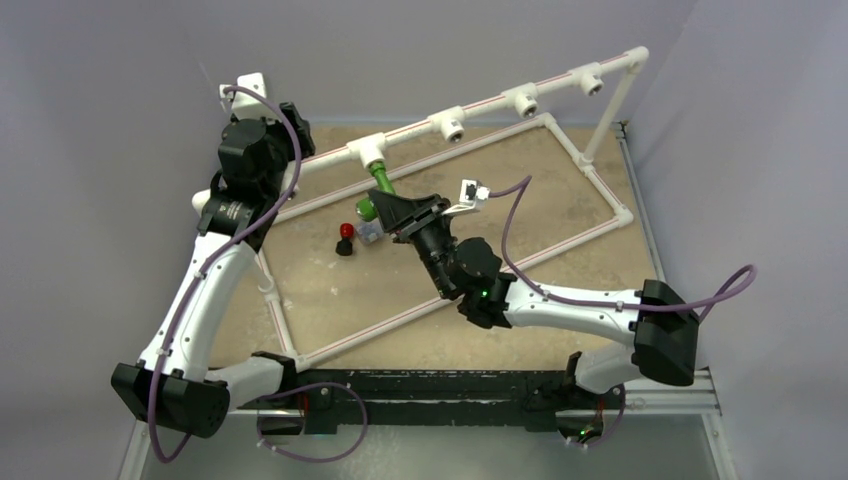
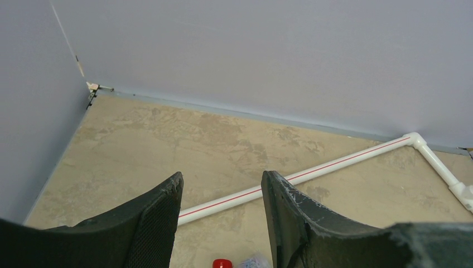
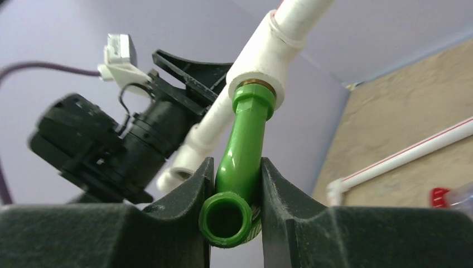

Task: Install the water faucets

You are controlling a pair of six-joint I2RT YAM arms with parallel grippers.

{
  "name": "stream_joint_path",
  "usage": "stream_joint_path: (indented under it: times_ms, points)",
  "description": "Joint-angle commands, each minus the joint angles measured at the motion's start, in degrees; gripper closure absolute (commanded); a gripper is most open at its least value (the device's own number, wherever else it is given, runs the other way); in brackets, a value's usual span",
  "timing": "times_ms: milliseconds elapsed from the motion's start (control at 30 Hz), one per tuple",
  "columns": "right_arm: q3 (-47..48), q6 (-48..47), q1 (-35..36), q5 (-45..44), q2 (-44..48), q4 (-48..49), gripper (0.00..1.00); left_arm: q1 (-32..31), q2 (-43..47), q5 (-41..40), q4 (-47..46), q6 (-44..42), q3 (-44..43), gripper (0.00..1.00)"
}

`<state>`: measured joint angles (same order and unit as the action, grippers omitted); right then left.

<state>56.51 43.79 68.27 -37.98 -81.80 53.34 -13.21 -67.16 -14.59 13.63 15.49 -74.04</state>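
The green faucet point(image 1: 381, 181) has its threaded end in the second white tee point(image 1: 369, 151) from the left on the raised pipe. My right gripper point(image 1: 385, 208) is shut on its curved spout; in the right wrist view the green faucet point(image 3: 241, 162) sits squeezed between both fingers, its open mouth toward the camera. The black faucet with a red knob point(image 1: 345, 239) lies on the board, and a small clear plastic thing point(image 1: 368, 233) lies beside it, partly hidden by my right gripper. My left gripper point(image 2: 221, 187) is open and empty, high at the left near the pipe's end.
The raised pipe carries further white tees point(image 1: 452, 125), point(image 1: 524, 101), point(image 1: 590, 80). A white pipe frame point(image 1: 600, 190) with a red stripe edges the brown board. The red knob point(image 2: 222, 263) shows at the left wrist view's bottom edge. Grey walls close in behind and on the sides.
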Motion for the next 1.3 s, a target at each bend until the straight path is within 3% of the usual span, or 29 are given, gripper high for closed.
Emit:
stream_joint_path:
  times_ms: [0, 200, 433, 533, 700, 800, 967, 1267]
  points:
    - [-2.12, 26.73, -0.38, 5.66, 2.57, 5.14, 1.00, -1.73, 0.35, 5.27, 12.29, 0.42, 1.69, 0.47]
    - [-3.46, 36.55, -1.47, 9.16, 2.32, 7.05, 1.00, -1.73, 0.80, 5.36, 12.22, 0.42, 1.87, 0.47]
    - [-3.54, 38.74, -1.48, 7.47, 3.93, 3.61, 1.00, -1.73, 0.97, 5.40, 12.12, 0.44, 2.16, 0.47]
    - [-3.23, 37.48, -1.47, 6.99, 4.62, 1.27, 0.83, -1.71, 0.93, 5.28, 12.11, 0.42, 2.06, 0.47]
    - [-4.02, 34.51, -1.52, 6.81, 5.78, -0.76, 0.45, -1.73, 0.75, 5.19, 11.95, 0.36, 2.05, 0.47]
    - [-4.87, 32.82, -1.49, 6.83, 6.91, -1.75, 0.34, -1.73, 0.65, 5.02, 11.88, 0.33, 2.19, 0.47]
    - [-6.67, 29.67, -1.60, 6.44, 9.85, -4.39, 0.23, -1.73, 0.53, 4.83, 11.95, 0.25, 1.89, 0.47]
    - [-9.73, 16.25, -1.74, 6.06, 16.79, -11.40, 0.19, -1.73, 0.23, 4.75, 12.03, 0.20, 1.64, 0.47]
